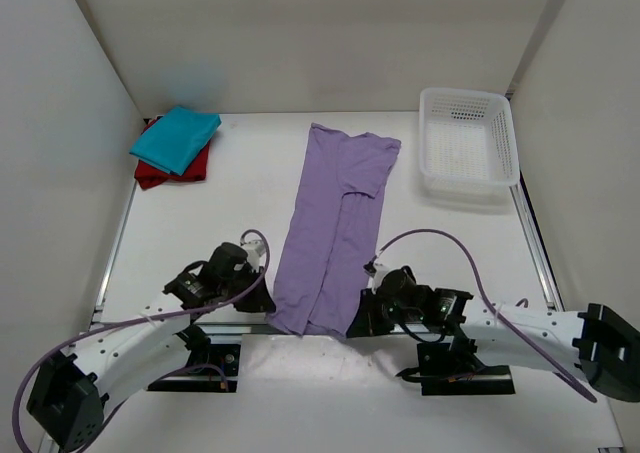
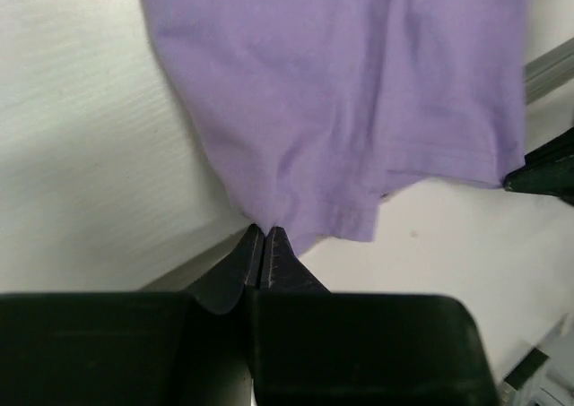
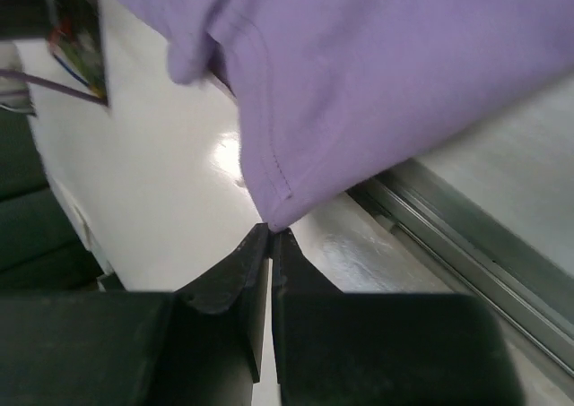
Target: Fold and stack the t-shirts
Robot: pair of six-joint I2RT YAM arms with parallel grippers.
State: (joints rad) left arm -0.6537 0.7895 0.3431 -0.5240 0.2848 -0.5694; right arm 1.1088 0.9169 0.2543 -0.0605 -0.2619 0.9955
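Lavender t-shirt lies flat, near corners pinched in the closed left tool and right tool.

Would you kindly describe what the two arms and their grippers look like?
The left arm and right arm are white links with black joints; a purple cable loops along each. The left gripper and right gripper are black and tapered.

White plastic mesh basket, rectangular with rounded corners, standing upright at the far right corner of the flat white table, thin metal rail along the table's right edge, plain white walls behind and at both sides
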